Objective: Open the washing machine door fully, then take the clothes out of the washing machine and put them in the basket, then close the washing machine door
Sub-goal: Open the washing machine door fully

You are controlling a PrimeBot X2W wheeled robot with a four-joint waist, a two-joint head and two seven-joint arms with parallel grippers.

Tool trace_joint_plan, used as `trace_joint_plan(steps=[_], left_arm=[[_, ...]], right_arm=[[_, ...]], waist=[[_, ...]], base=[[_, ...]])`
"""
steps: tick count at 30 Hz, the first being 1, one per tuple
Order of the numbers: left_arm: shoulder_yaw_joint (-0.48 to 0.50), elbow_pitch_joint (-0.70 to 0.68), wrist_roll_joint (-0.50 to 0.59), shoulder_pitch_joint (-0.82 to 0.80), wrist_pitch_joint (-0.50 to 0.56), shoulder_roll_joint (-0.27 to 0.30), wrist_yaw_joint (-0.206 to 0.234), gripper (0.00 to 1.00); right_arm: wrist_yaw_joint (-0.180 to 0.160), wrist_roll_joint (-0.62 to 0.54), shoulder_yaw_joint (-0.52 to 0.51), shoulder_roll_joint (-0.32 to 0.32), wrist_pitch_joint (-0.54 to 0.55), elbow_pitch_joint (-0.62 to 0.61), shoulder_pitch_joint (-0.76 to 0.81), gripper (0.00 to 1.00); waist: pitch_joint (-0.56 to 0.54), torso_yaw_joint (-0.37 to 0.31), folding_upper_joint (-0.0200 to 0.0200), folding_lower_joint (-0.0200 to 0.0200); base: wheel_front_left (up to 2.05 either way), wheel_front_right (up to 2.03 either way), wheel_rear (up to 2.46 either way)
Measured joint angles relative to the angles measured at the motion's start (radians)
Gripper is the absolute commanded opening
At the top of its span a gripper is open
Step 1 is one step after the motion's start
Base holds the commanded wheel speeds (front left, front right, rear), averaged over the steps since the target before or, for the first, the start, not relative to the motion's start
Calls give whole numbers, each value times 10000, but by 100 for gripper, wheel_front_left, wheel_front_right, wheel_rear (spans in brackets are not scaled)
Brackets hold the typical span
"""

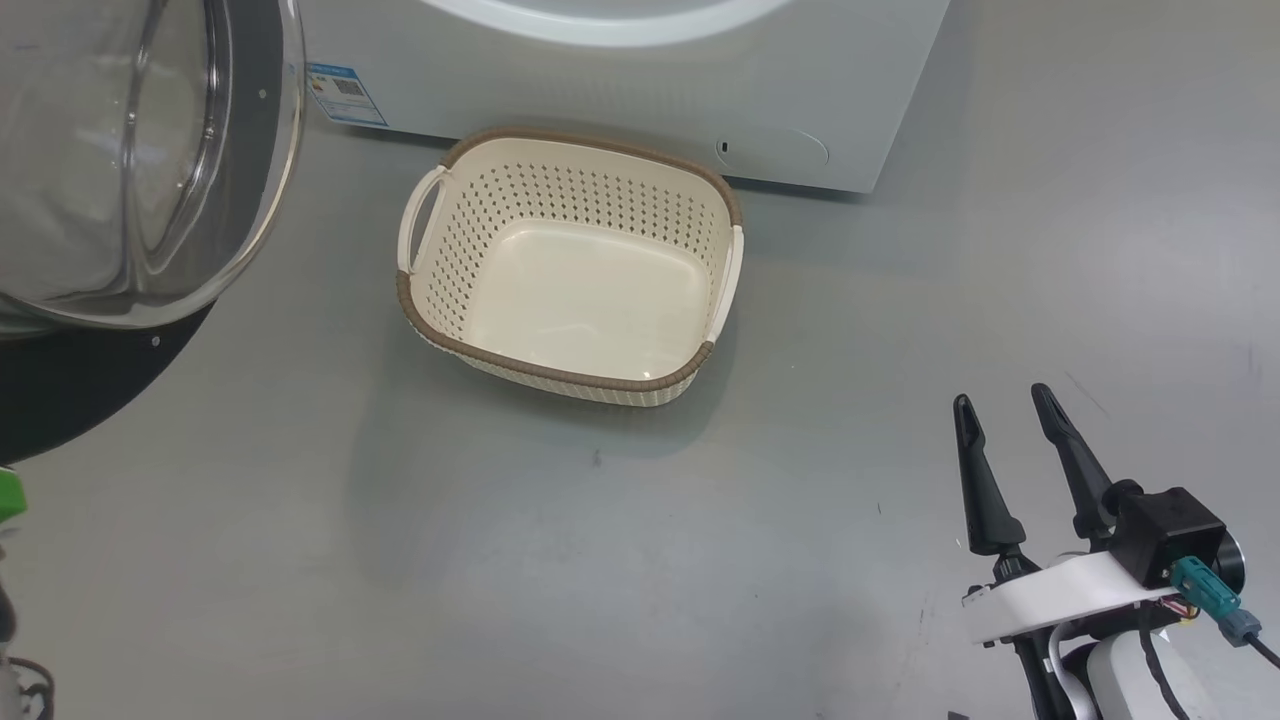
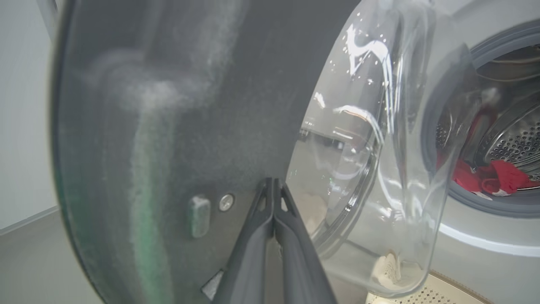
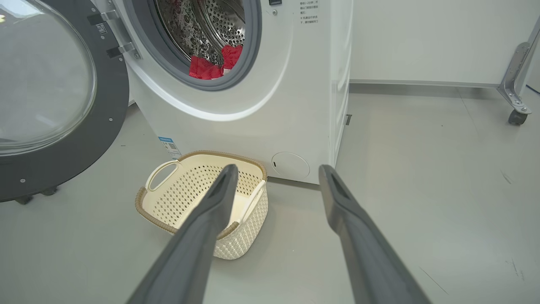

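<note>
Right end effector point(image 1: 1001, 395): jaws spread, empty; the basket point(image 1: 560, 375) lies ahead-left of it. Left end effector point(image 2: 273, 182): closed on nothing, tips at the washing machine door point(image 2: 190, 105); door-opening step appears in hand. Ahead-left of right end effector: clothes point(image 3: 209, 67) inside the washing machine point(image 3: 261, 105); next, reach in.

Left pincer point(image 2: 273, 182) is pressed shut; right pincer point(image 1: 998, 400) stands spread wide.

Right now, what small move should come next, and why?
Probably push the washing machine door a little wider with the shut left gripper: its tips sit at the door's dark inner face, and the clothes lie in the drum.
</note>
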Motion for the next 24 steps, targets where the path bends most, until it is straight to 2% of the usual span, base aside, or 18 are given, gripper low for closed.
trace_joint_plan(steps=[11,19,24], left_arm=[[77,320,-82,-258,31,740,-15,0],[215,698,-98,-602,284,1258,-251,0],[245,892,-100,-900,293,1329,-268,0]], right_arm=[[0,-90,54,-244,0,0,-228,100],[0,-161,134,-343,0,-13,-432,100],[0,-161,115,-374,0,-8,-596,100]], waist=[[470,-14,0,0],[894,-73,0,0],[1077,-107,0,0]], base=[[0,0,0],[0,0,0],[0,0,0]])
